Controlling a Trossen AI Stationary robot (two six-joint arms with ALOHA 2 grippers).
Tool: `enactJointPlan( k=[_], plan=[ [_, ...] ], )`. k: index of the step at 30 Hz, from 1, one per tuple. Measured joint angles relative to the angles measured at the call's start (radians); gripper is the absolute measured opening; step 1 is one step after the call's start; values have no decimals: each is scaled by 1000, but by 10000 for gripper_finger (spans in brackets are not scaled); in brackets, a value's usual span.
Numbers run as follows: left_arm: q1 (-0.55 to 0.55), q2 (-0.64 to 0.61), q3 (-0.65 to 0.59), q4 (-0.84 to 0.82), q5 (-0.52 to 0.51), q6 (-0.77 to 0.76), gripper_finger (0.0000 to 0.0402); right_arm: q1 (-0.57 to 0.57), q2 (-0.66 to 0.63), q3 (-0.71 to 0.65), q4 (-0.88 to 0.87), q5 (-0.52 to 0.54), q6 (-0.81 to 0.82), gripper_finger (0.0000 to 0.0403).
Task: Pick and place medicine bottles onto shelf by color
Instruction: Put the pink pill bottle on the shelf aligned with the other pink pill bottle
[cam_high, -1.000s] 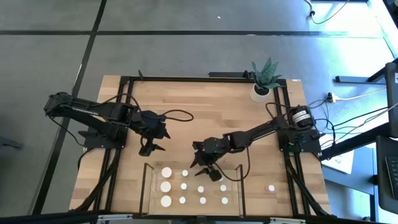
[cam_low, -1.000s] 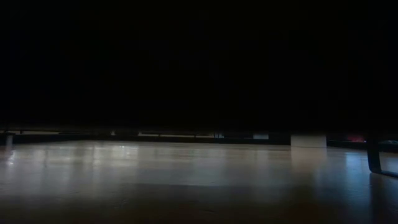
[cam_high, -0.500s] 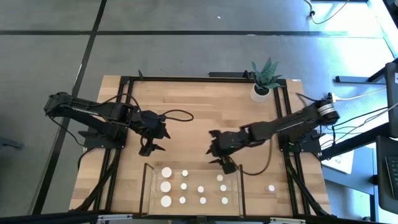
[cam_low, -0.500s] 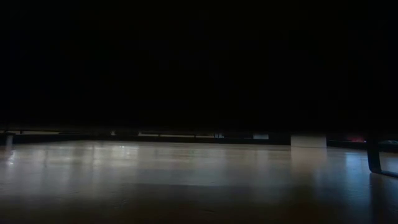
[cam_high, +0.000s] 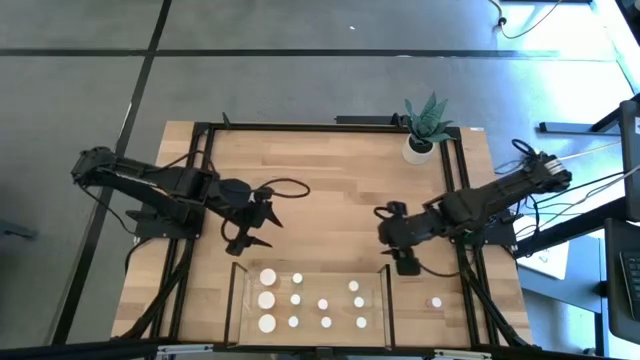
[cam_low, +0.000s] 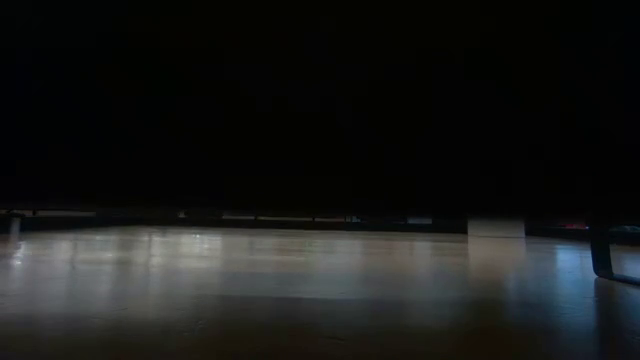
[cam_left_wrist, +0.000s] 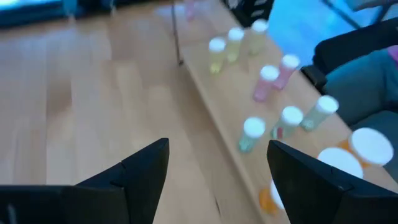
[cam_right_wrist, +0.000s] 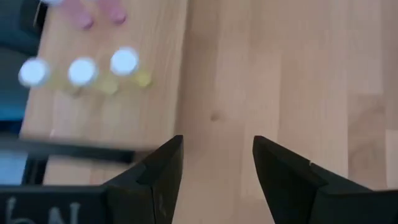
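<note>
Shelf near table front edge in high view, eleven medicine bottles standing on it; lone bottle on table right of shelf. Right tool behind and right of shelf's right end; left tool waits behind shelf's left end.

Low view: dark, nothing readable.

Left wrist view: we see left tool open, empty.

Right wrist view: right tool open, empty, three yellow bottles beyond.

Risk, we judge: lone bottle small; off-centre grasp could topple it.
</note>
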Motion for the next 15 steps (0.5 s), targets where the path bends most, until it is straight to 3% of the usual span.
enactJointPlan(
  k=[10,15],
  plan=[
    [-78,29,0,149,0,35,265,181,-38,0,-176,4,222,194],
    [-92,79,0,213,-25,36,265,308,-38,0,-222,-73,318,194]
  ],
)
